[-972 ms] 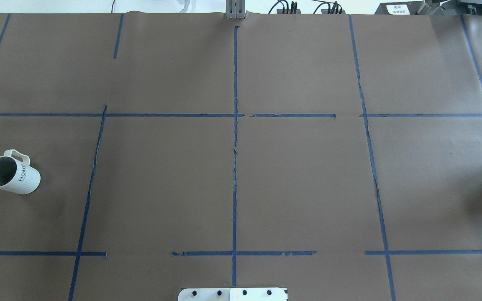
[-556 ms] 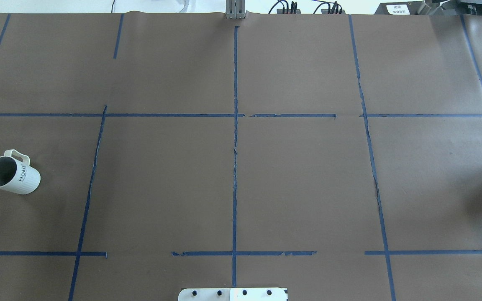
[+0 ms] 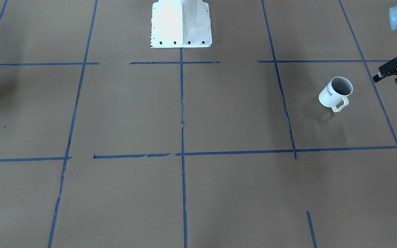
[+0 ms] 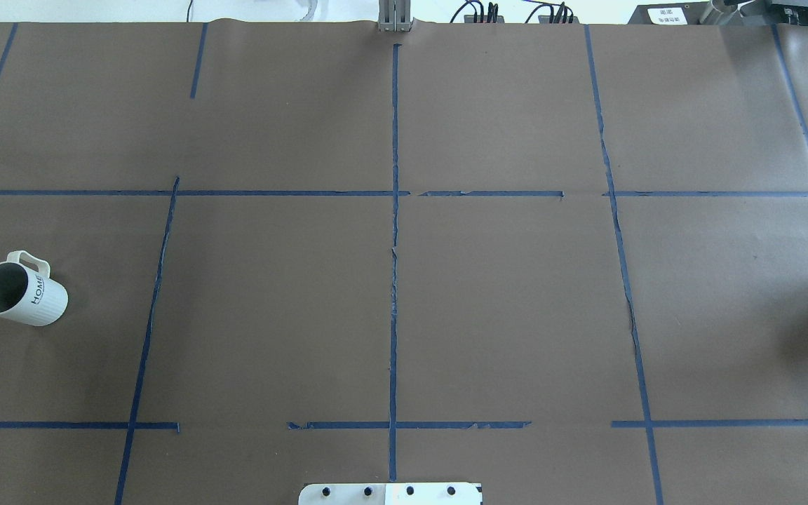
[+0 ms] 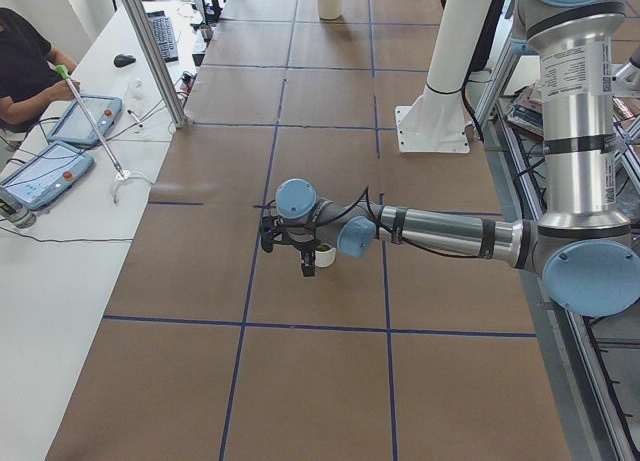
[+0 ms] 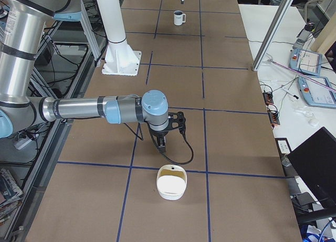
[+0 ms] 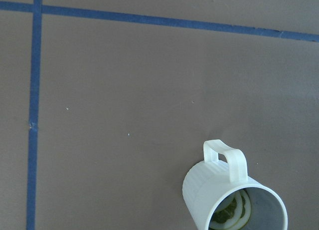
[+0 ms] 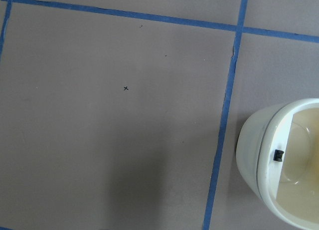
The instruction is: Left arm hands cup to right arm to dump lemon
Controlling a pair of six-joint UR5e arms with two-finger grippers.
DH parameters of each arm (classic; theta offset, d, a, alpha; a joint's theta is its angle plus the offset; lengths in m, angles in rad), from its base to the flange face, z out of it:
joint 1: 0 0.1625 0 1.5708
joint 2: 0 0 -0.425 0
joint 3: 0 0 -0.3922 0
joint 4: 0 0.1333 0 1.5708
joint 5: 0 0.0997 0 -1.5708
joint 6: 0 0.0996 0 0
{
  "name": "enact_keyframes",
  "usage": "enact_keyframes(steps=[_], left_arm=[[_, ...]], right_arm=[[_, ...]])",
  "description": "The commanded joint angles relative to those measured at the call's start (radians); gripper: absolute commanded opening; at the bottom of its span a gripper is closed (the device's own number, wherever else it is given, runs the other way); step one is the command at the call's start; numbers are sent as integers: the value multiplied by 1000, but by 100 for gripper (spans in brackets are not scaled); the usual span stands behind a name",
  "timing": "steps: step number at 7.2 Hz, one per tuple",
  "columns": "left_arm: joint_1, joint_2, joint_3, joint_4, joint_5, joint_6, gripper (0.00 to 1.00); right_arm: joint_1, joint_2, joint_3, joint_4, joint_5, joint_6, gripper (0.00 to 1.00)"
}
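Observation:
The white ribbed "HOME" cup (image 4: 22, 289) stands upright at the table's left end; it also shows in the front-facing view (image 3: 334, 93), the right exterior view (image 6: 179, 17) and the left wrist view (image 7: 234, 200). The yellow-green lemon (image 7: 228, 213) lies inside it. My left gripper (image 3: 386, 77) hovers just beside the cup, toward the table's end, with its fingers apart and empty; in the left exterior view the gripper (image 5: 288, 256) partly hides the cup (image 5: 325, 254). My right gripper (image 6: 163, 139) hangs over the table's other end; it is open.
A cream-white bowl-like container (image 6: 171, 181) sits on the table near my right gripper, and shows in the right wrist view (image 8: 284, 160). The white robot base (image 3: 181, 24) stands at mid-table. An operator and tablets are on the side table (image 5: 60, 151).

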Motion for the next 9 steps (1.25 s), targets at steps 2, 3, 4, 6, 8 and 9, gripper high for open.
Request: enact_keyframes(steps=[2,3,4,6,8,9], left_arm=[[85,5,9,-39,38,-72,100],[119,7,9,-39,40,-72,100],[127,5,12,-39,41,-72,100],[188,5,27,-42,114,-75,100],[203,5,38,-41,116,-72,47],[203,4,38,-42,116,-75,18]], right_arm=[[-28,1,0,1,31,2,100],[-27,1,0,-1,55,4,100],[-28,1,-1,-1,56,4,100],[-28,4,0,1,54,4,100],[-28,4,0,3,54,5,100],[-28,7,0,4,54,5,100]])
